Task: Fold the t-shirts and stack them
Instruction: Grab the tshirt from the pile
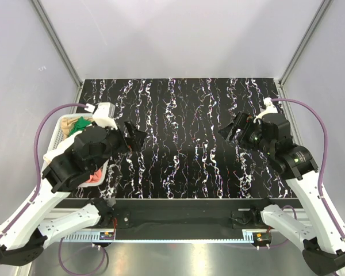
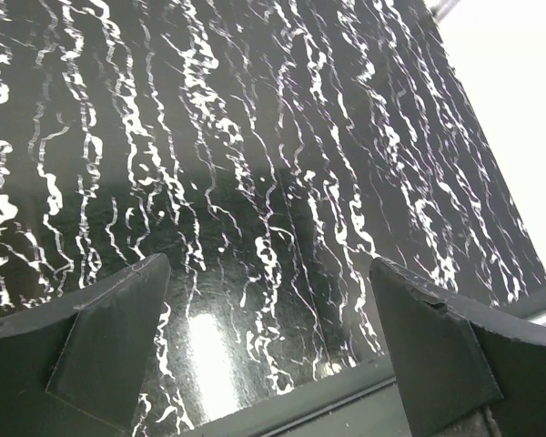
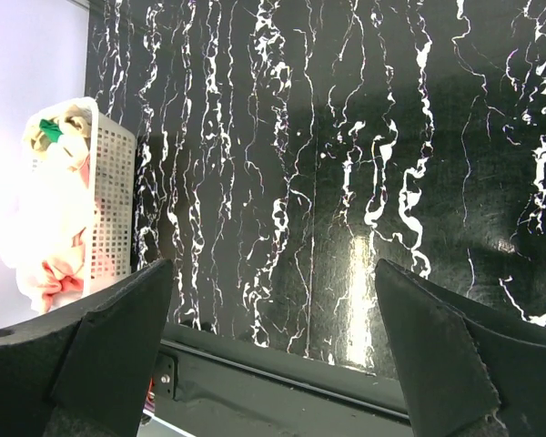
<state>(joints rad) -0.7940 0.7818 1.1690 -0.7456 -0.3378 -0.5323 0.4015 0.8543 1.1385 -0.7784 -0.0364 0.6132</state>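
- We log t-shirts (image 1: 80, 122) heaped in the basket (image 1: 58, 135): nothing folded.
- Fingers spread, empty, awaiting pickup: left gripper (image 1: 139, 137) beside basket, right gripper (image 1: 229, 131) well apart.

Robotics lab test cell; plain white panel walls (image 1: 178, 34), aluminium frame posts (image 1: 55, 40), black marbled table (image 1: 184, 103)

The t-shirts (image 1: 79, 125) lie crumpled in a basket (image 3: 115, 209) at nine o'clock: tan shirt (image 1: 82, 121) and green shirt (image 1: 75, 130) on top, cream-white shirt (image 3: 41, 214) overhanging, salmon-pink shirt (image 1: 94, 176) toward six.
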